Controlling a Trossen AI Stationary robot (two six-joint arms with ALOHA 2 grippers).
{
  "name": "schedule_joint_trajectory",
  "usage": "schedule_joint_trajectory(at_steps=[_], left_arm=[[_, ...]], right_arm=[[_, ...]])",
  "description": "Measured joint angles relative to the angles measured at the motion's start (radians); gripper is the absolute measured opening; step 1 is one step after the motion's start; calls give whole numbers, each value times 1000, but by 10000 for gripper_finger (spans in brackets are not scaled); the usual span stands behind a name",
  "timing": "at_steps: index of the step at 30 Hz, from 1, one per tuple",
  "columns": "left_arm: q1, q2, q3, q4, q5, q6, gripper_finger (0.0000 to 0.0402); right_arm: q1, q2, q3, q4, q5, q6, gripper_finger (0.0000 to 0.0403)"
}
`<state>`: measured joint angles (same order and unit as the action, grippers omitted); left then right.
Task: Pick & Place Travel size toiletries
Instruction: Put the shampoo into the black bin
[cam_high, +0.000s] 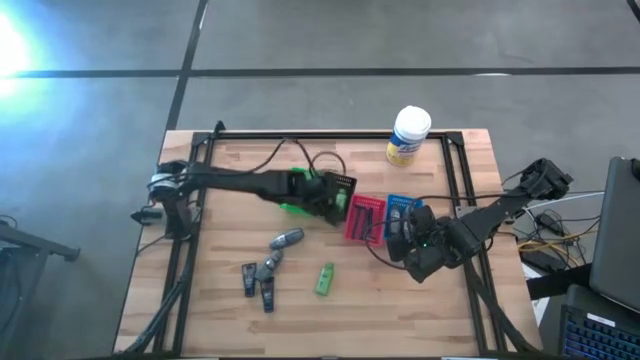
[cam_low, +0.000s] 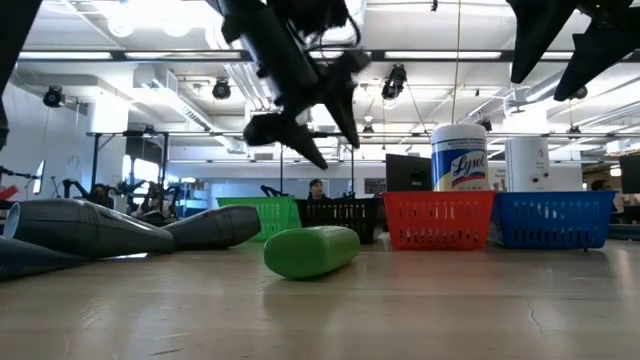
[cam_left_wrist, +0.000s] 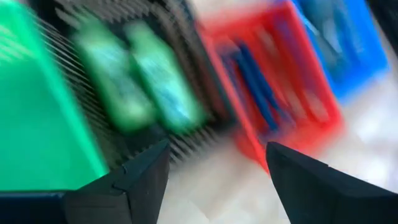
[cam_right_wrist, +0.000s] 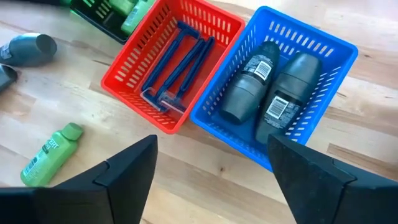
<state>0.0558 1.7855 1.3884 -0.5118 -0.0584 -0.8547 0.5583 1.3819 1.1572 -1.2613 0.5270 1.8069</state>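
Observation:
My left gripper (cam_high: 337, 204) hangs open and empty above the black bin (cam_high: 343, 187). In the left wrist view (cam_left_wrist: 217, 168) that bin holds two green bottles (cam_left_wrist: 140, 84). My right gripper (cam_high: 408, 238) is open and empty, raised over the table just near of the blue bin (cam_right_wrist: 283, 87), which holds two dark grey sticks (cam_right_wrist: 249, 87). The red bin (cam_right_wrist: 171, 62) holds thin blue razors (cam_right_wrist: 180, 59). A green bottle (cam_high: 325, 279), a grey tube (cam_high: 287, 239) and three small dark grey items (cam_high: 262, 277) lie on their sides on the table.
A green bin (cam_high: 297, 196) stands left of the black bin, and the four bins form a row across mid-table. A big white tub with a yellow label (cam_high: 409, 135) stands at the far edge. Bare wood lies behind the bins. Bare wood lies along the near edge.

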Motion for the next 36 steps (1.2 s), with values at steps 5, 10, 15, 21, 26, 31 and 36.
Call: schedule_joint_trajectory(at_steps=[5, 10, 15, 21, 26, 31, 36], left_arm=[[-148, -5, 0, -56, -41, -38, 270], [-290, 8, 0, -119, -192, -197, 268], [-369, 23, -2, -116, -291, -348, 268], [-431, 76, -2, -99, -293, -436, 268], [-465, 144, 14, -63, -264, -474, 268], [-473, 223, 53, -64, -223, -479, 268], [-473, 290, 90, -72, -201, -453, 268]], right_arm=[[0, 0, 0, 0, 0, -3, 306], [0, 0, 0, 0, -7, -18, 311], [0, 0, 0, 4, -10, -48, 309], [0, 0, 0, 8, -32, -64, 294], [13, 1, 0, 11, -35, -61, 291], [20, 3, 0, 11, -39, -56, 305], [25, 3, -2, 14, -39, -48, 319]])
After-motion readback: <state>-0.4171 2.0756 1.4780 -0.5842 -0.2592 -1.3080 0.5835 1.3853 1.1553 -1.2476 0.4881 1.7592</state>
